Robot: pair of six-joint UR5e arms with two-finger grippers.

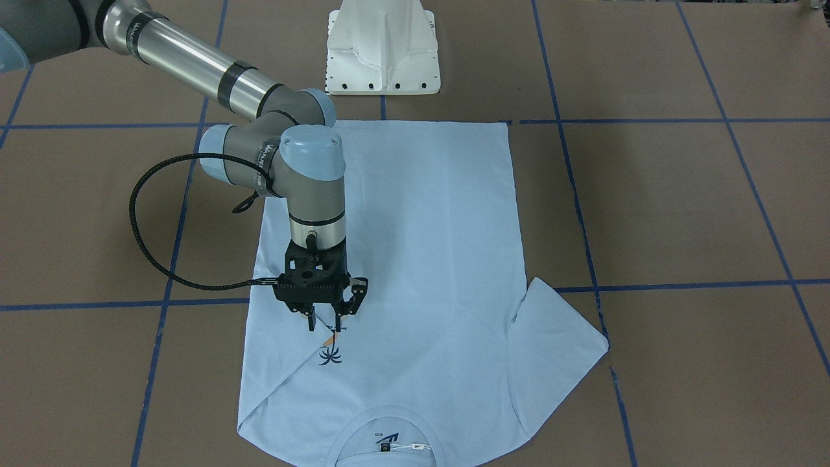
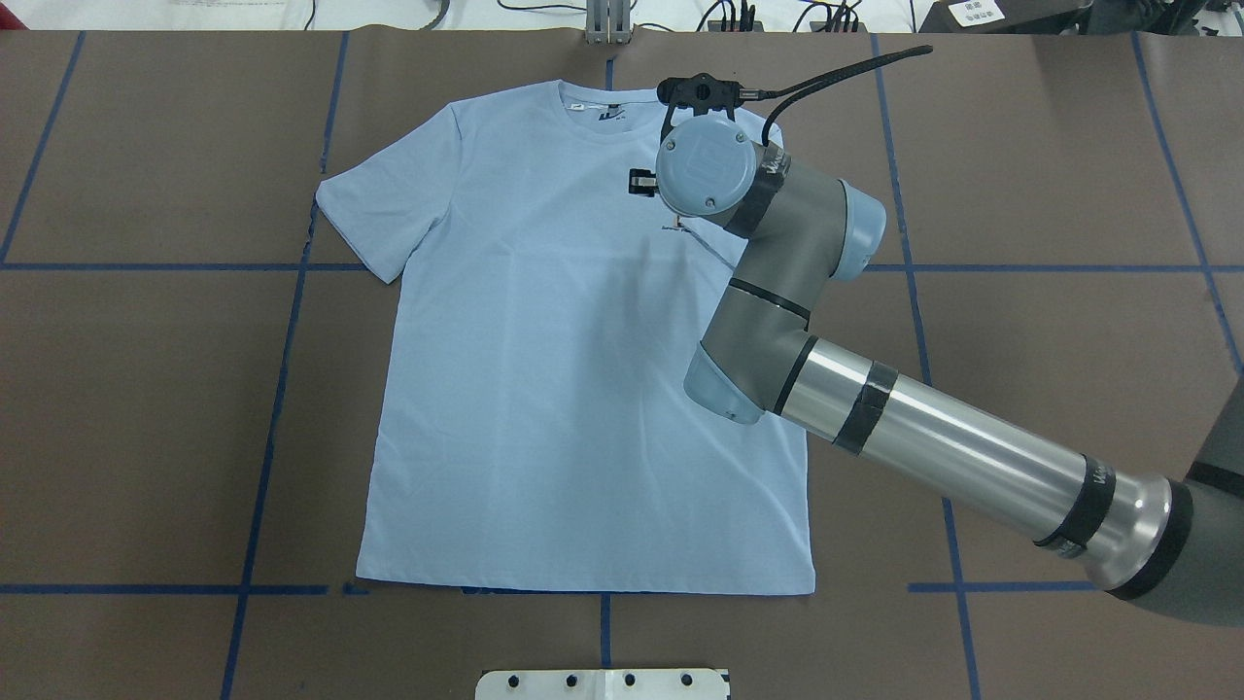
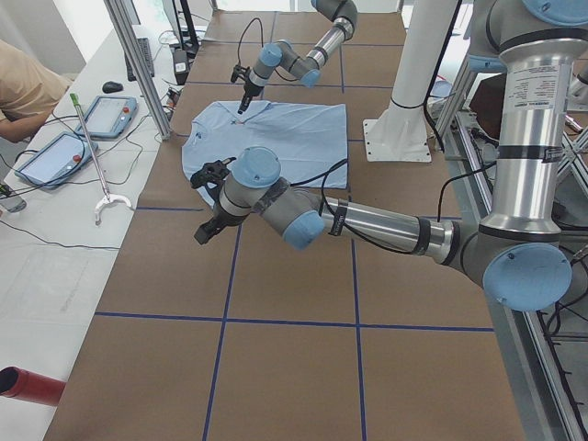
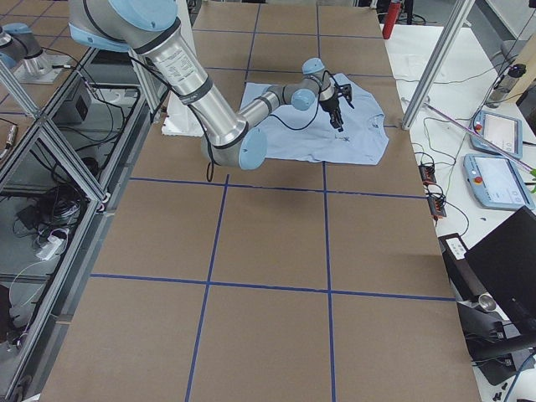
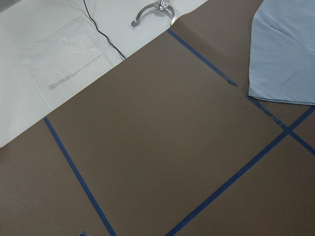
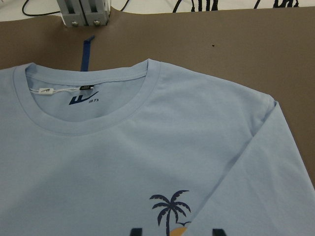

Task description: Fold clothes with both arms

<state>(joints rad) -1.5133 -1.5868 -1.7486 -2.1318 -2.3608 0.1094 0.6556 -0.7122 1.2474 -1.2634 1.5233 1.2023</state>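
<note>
Right gripper: points down at a slant over the chest of the T-shirt, right above the palm-tree print. Its two fingers stand apart with the print's orange patch between them, and nothing is clamped in them. The tips do not touch the cloth.
Left gripper: hangs high over bare table beside the shirt, off the fabric. Only the side camera shows it, and its fingers are spread wide.
T-shirt: light blue, lying front up on the brown table, with its hem toward the white pedestal base and its collar at the far edge.
Right sleeve: folded inward over the shirt body, its edge running slantwise toward the print.
Left sleeve: spread flat on the table, out to the side.
Left wrist view: mostly brown table with blue tape lines, with one corner of the shirt's fabric at the upper right.
Person: a sleeve and arm at the side bench, well apart from the shirt.
</note>
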